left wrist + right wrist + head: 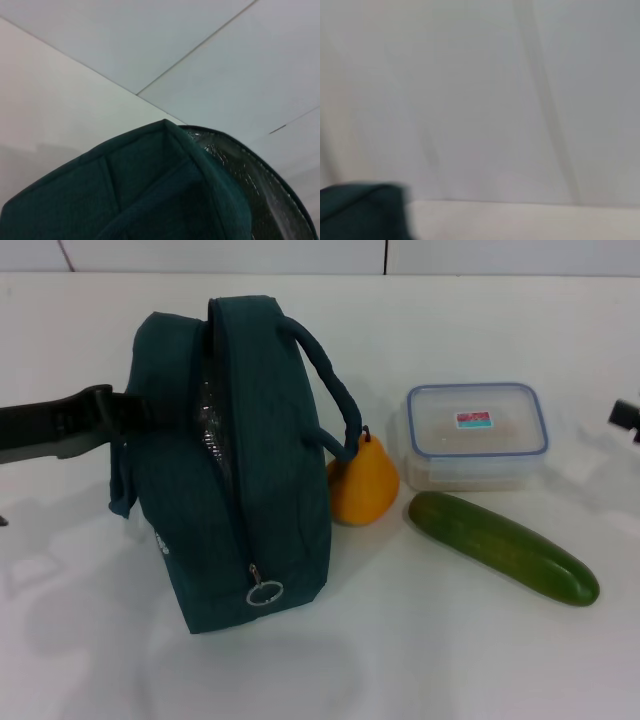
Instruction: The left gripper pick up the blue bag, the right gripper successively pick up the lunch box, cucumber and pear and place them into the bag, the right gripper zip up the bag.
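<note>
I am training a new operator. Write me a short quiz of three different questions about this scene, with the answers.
1. True or false: the lunch box is already inside the blue bag.
2. Which item touches the bag's handle? A) cucumber B) pear C) lunch box
3. Fill in: the left hand is at the bag's ____ side, seen from the head view.

Key: 1 false, it sits on the table. 2 B. 3 left.
</note>
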